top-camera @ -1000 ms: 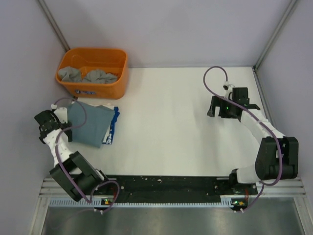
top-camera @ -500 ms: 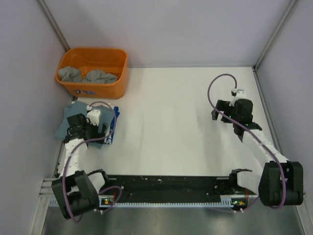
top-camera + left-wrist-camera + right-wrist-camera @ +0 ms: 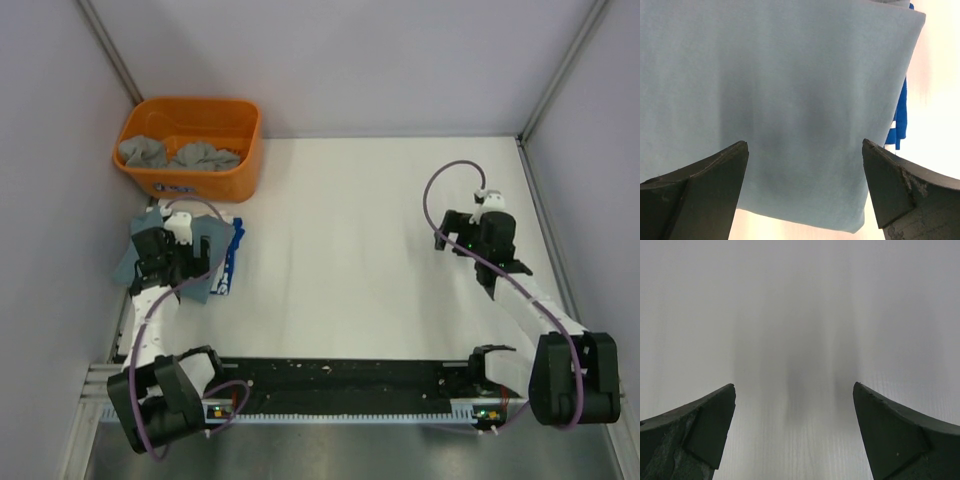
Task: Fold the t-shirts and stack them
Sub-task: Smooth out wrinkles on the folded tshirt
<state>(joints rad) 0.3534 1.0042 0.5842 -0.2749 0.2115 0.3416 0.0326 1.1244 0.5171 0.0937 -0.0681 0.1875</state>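
Left tool (image 3: 804, 145) — above folded t-shirt (image 3: 765, 75)

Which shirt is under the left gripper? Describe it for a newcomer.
Find the orange tub at the table's far left corner. In front of it, under the open left gripper, lies the blue-grey t-shirt. It's folded flat, unlike the tub's crumpled grey shirts, with bright blue cloth showing beneath.

The left arm (image 3: 147, 312) and right arm (image 3: 528, 300) have white links and black joint housings. A purple cable (image 3: 430, 195) loops along each. Gripper fingers (image 3: 695, 192) are dark wedges.
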